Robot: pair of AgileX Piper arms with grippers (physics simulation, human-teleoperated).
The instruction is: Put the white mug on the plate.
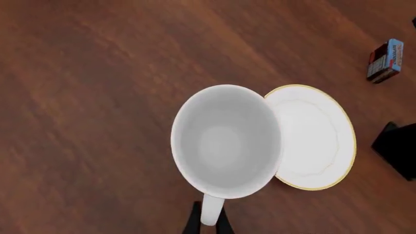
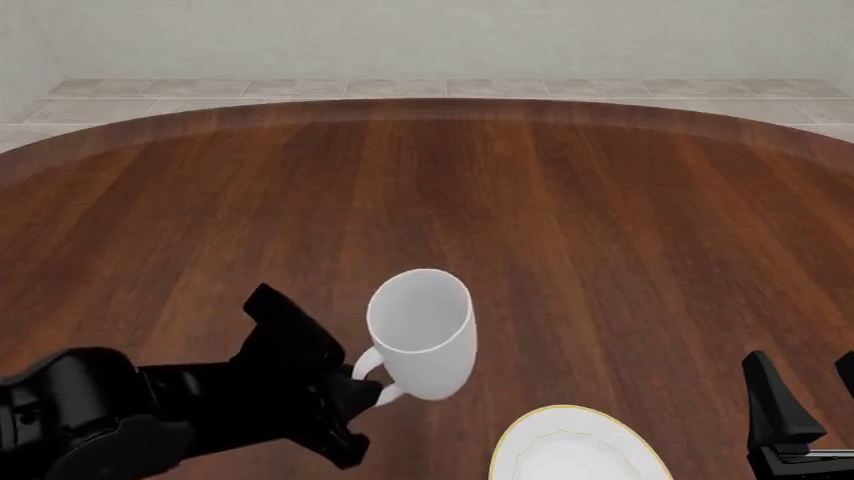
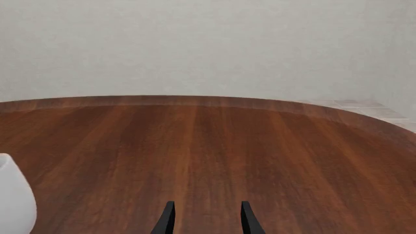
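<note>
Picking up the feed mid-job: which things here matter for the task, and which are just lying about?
Job:
- mug, held by its handle in the left gripper
- plate, beside the mug

Lying about:
- small red and blue box on the table
- right gripper, open and idle

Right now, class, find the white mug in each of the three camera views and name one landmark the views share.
Left wrist view: the white mug fills the centre, seen from above, its handle between the left pincer's fingers, the plate beside it.
Front view: low centre, held at the handle by the left pincer, with the plate at the bottom edge.
Right wrist view: only a sliver at the left edge.
Shared landmark: the brown wooden table.
</note>
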